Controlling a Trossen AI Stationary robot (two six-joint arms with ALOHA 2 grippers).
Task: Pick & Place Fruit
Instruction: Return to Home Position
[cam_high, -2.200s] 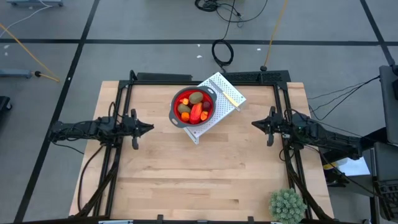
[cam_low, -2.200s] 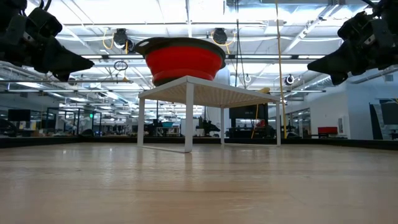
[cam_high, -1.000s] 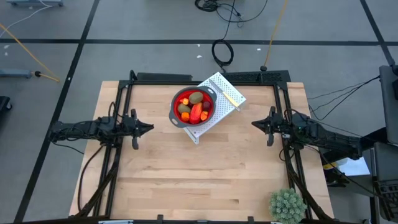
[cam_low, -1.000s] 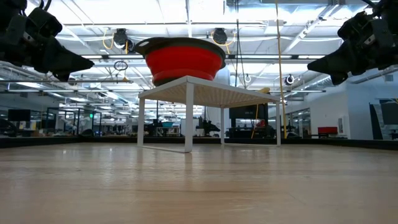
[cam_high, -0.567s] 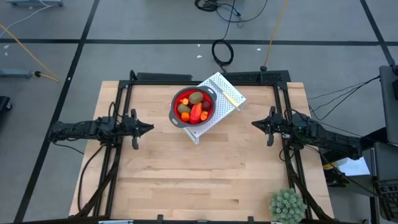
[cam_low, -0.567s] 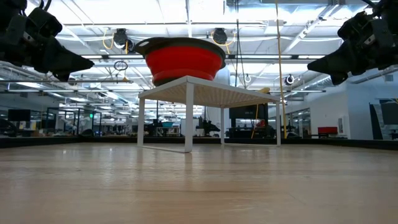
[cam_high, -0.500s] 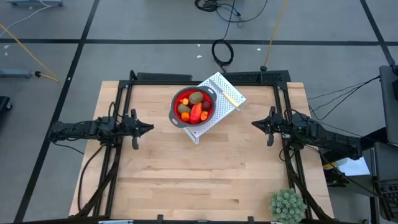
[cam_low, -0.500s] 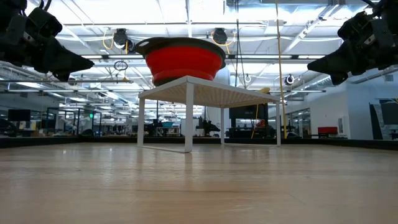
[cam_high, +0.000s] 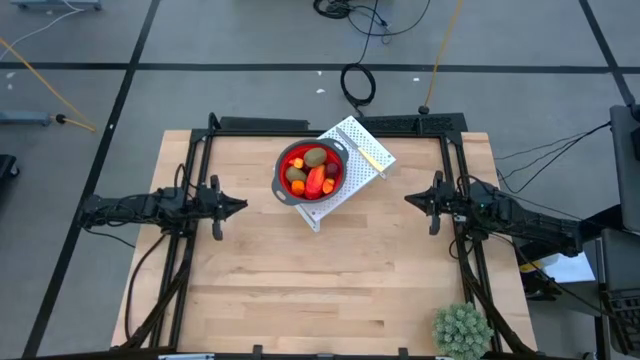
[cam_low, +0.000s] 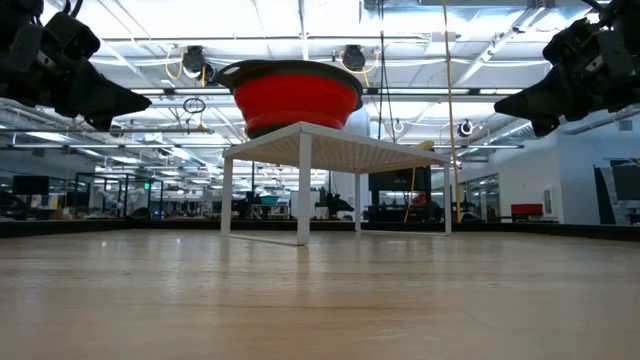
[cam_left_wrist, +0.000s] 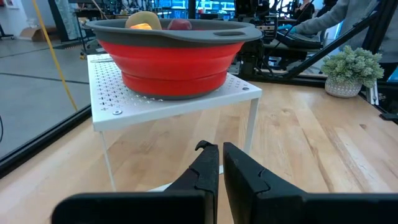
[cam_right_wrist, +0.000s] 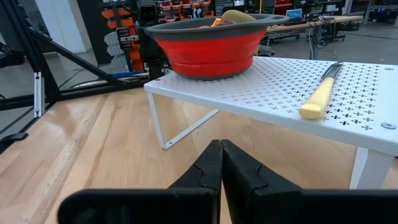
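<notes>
Both of my grippers are clenched on nothing. The fruit (cam_high: 314, 172) lies in the red bowl (cam_low: 295, 100) on the white shelf (cam_high: 346, 129), ahead of my left gripper (cam_high: 243, 205) and my right gripper (cam_high: 408, 198), between them.

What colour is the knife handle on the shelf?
The knife handle is pale yellow; right wrist view shows it best.

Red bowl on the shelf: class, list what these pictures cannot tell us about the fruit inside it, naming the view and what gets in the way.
1. High view: the fruit is piled and too small to count; lower pieces are covered.
2. Low view: the bowl wall hides every piece.
3. Both wrist views: its rim hides all but a few tops.
</notes>
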